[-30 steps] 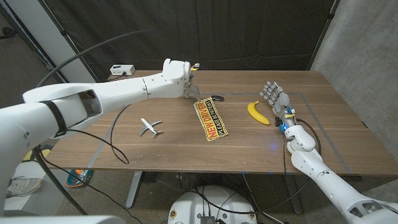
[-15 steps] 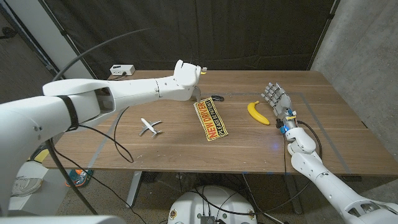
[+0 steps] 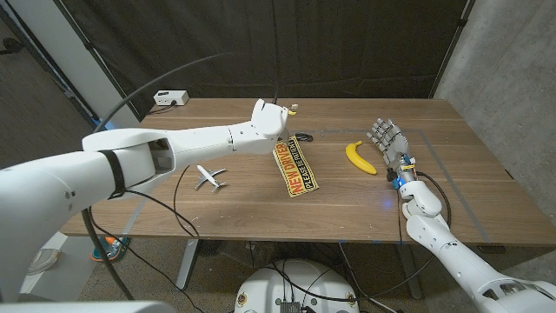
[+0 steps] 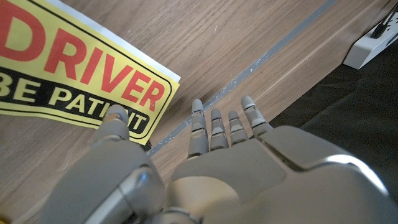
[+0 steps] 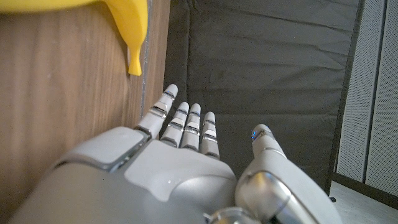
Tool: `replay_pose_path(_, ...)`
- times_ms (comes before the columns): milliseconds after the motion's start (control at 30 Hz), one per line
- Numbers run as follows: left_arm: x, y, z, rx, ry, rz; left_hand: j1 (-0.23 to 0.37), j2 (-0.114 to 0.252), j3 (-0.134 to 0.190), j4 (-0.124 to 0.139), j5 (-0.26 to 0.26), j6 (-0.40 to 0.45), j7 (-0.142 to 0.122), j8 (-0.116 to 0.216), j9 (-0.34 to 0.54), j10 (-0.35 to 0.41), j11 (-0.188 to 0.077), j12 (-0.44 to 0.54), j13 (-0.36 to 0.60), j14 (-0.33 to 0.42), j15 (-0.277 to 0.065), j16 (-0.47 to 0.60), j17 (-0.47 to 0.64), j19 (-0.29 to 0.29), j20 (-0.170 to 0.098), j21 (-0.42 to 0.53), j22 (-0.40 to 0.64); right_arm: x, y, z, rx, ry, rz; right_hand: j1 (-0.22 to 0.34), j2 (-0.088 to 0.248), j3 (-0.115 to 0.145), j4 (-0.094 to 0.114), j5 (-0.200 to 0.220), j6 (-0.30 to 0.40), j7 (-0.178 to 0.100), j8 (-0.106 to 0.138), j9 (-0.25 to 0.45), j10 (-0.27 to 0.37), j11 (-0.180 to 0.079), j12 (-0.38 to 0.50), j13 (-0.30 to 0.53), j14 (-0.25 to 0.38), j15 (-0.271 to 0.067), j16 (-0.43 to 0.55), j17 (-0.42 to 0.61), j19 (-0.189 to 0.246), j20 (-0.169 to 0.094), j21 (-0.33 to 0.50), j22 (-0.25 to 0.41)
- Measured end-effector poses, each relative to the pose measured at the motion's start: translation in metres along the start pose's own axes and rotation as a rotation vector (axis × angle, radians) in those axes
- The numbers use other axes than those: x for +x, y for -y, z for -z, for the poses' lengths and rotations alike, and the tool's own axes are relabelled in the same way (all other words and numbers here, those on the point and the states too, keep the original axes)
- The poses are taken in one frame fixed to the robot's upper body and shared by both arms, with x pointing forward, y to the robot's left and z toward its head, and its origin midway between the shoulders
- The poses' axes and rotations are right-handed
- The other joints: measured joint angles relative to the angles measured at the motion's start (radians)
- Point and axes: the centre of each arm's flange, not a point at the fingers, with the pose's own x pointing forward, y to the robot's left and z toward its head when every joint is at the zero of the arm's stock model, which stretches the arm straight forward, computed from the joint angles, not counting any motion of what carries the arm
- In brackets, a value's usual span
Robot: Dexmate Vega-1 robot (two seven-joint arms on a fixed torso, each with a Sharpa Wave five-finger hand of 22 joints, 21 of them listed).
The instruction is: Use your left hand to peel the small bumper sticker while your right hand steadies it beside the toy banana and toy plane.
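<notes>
Reading "DRIVER", seemingly "BE PATIENT": sticker point(image 4: 81, 87)

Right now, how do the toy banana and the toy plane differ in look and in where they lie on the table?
The toy banana is plain yellow and curved; the toy plane is white with spread wings. The banana lies on the robot's right of the bumper sticker, close to the right robot hand; the plane lies on the sticker's left, beneath the left arm. Both rest on the wooden table, untouched by either robot hand.
</notes>
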Motion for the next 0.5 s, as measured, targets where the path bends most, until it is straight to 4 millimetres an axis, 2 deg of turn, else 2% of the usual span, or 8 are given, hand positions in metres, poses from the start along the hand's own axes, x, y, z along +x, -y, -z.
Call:
replay_pose_path(400, 0.004, 0.008, -0.017, 0.064, -0.027, 0.024, 0.010, 0.010, 0.000, 0.000, 0.000, 0.015, 0.000, 0.000, 0.000, 0.000, 0.000, 0.000, 0.000, 0.005, 0.005, 0.000, 0.000, 0.000, 0.000, 0.000, 0.000, -0.001, 0.000, 0.002, 0.007, 0.001, 0.017, -0.004, 0.004, -0.004, 0.004, 0.000, 0.000, 0.000, 0.000, 0.000, 0.000, 0.000, 0.000, 0.000, 0.004, -0.004, 0.000, 0.000, 0.007, 0.007, 0.000, 0.000)
replay_pose_path(500, 0.006, 0.011, -0.019, 0.082, -0.038, 0.035, 0.019, 0.019, 0.000, 0.000, 0.000, 0.042, 0.005, 0.002, 0.000, 0.004, 0.004, 0.000, 0.000, 0.007, 0.004, 0.000, 0.000, 0.002, -0.002, 0.000, 0.000, -0.001, -0.001, 0.003, 0.008, 0.002, 0.020, -0.004, 0.004, -0.004, 0.004, 0.000, 0.000, 0.000, 0.000, 0.000, 0.000, 0.000, 0.000, 0.000, 0.004, -0.004, 0.000, 0.000, 0.007, 0.007, 0.000, 0.000)
